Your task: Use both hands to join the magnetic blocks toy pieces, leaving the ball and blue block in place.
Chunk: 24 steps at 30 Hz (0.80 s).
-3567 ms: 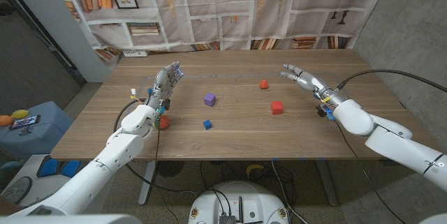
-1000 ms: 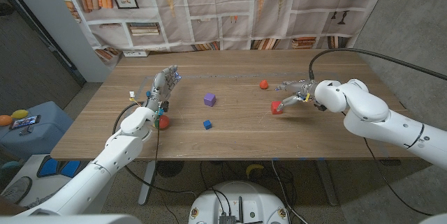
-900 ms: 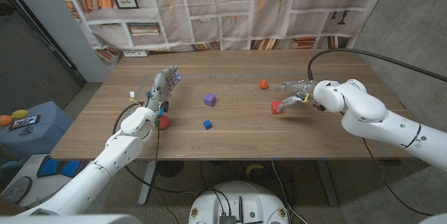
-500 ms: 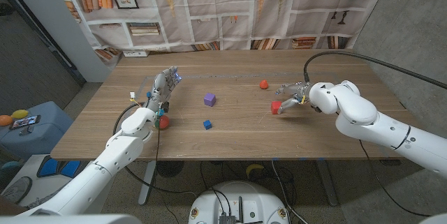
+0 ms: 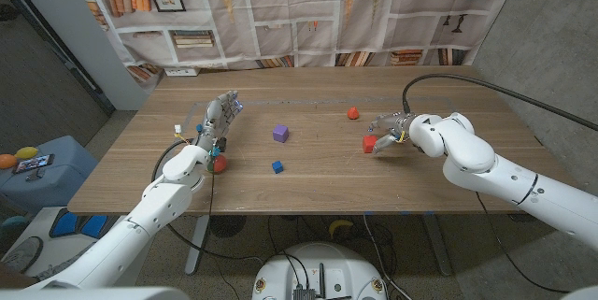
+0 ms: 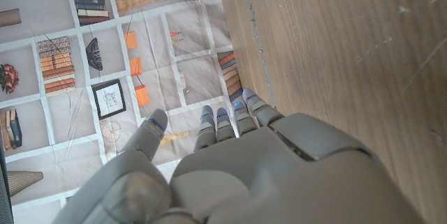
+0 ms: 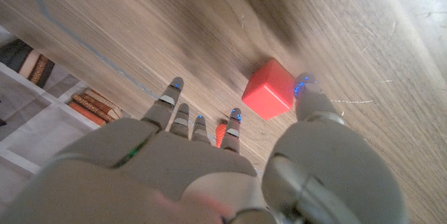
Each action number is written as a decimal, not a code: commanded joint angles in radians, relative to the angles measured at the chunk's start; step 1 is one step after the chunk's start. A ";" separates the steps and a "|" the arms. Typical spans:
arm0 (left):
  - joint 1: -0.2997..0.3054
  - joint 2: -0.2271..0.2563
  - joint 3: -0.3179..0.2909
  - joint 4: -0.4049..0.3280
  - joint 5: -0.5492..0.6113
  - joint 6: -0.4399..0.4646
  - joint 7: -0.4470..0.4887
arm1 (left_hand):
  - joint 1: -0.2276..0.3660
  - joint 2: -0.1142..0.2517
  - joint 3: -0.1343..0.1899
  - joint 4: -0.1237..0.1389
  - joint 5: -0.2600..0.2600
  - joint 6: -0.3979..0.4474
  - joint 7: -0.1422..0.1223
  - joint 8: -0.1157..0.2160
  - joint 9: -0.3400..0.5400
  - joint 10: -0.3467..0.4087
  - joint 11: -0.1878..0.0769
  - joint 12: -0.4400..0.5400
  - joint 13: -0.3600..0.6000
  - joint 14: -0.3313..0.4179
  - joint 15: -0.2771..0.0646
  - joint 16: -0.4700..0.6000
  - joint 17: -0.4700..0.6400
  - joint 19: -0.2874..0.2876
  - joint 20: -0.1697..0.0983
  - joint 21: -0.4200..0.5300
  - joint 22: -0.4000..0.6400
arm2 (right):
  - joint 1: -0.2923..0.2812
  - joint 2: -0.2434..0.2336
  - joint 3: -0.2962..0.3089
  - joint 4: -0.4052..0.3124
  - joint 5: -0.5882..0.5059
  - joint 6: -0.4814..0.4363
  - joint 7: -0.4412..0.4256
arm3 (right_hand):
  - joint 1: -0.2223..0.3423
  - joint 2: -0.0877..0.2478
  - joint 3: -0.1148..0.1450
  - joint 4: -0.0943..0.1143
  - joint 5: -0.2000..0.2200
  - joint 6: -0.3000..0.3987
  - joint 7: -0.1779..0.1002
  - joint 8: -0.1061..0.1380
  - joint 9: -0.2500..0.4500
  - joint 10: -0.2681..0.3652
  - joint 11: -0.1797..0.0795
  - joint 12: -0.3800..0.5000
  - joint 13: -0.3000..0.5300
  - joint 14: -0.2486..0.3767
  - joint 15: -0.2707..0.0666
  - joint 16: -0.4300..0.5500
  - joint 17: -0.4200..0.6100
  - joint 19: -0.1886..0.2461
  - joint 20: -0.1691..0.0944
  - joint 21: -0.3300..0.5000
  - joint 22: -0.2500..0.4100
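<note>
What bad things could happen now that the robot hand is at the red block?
The right hand is open around the red block and does not grip it yet, so the block might slip or skid away. The small orange-red ball lies close behind and could get bumped and roll. The purple block is near mid-table, a short carry.

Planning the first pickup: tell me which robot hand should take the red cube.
Right. The right robot hand is already at the red cube, fingers around it in the right wrist view. The left robot hand stands open across the table, nearer the purple cube.
</note>
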<state>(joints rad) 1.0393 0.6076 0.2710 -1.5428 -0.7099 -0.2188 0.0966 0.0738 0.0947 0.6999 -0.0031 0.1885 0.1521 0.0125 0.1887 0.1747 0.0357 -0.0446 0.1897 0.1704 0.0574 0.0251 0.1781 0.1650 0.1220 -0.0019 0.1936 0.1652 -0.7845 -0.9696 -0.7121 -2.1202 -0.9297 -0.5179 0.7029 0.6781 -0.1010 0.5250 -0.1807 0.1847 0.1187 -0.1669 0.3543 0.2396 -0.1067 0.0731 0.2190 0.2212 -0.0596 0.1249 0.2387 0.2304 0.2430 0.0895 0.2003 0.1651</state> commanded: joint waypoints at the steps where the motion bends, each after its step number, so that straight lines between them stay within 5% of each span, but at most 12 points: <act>1: 0.012 -0.001 0.000 -0.006 -0.003 0.001 0.006 | -0.012 0.065 0.008 0.001 0.000 0.007 0.001 -0.002 0.002 0.006 -0.007 -0.001 0.001 0.009 0.003 0.002 0.004 0.010 0.003 0.001 0.005 | -0.039 0.023 0.029 0.018 0.003 0.004 -0.081 | 0.031 -0.004 0.007 -0.002 -0.003 0.046 -0.014 0.026 0.005 0.016 -0.009 0.009 0.003 0.018 0.001 0.010 0.004 0.023 0.000 0.003 0.002; 9: 0.017 0.002 -0.001 -0.011 -0.004 0.002 0.006 | -0.015 0.065 0.009 0.002 0.000 0.009 0.002 -0.002 0.002 0.007 -0.006 -0.001 0.001 0.011 0.002 0.002 0.004 0.011 0.005 0.001 0.005 | -0.054 0.035 0.036 0.028 0.015 -0.011 -0.130 | 0.074 -0.004 0.009 0.002 -0.003 0.117 -0.041 0.066 0.008 0.048 -0.025 0.014 0.003 0.039 -0.013 0.018 0.008 0.046 0.007 0.001 0.002; 24: 0.023 0.008 -0.004 -0.019 -0.007 0.008 0.007 | -0.017 0.064 0.013 0.003 0.000 0.011 0.001 -0.002 0.003 0.010 -0.005 -0.001 0.001 0.014 0.002 0.001 0.004 0.014 0.007 0.001 0.005 | -0.071 0.039 0.031 0.045 0.024 -0.006 -0.215 | 0.136 0.000 0.003 0.005 0.001 0.236 -0.048 0.135 0.017 0.114 -0.057 0.023 0.000 0.087 -0.045 0.036 0.014 0.092 -0.008 0.000 0.002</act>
<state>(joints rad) 1.0601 0.6108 0.2692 -1.5564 -0.7143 -0.2166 0.1039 0.0660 0.0948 0.7055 0.0024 0.1885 0.1520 0.0125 0.1887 0.1746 0.0392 -0.0482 0.1897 0.1702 0.0627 0.0304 0.1781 0.1650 0.1292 0.0054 0.1936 0.1652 -0.8390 -0.9360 -0.6826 -2.0882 -0.9153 -0.5265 0.5523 0.7928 -0.0997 0.5303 -0.1779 0.1848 0.3379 -0.2148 0.4775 0.2535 -0.0034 0.0162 0.2352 0.2184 0.0169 0.0800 0.2644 0.2396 0.3235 0.0874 0.2006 0.1650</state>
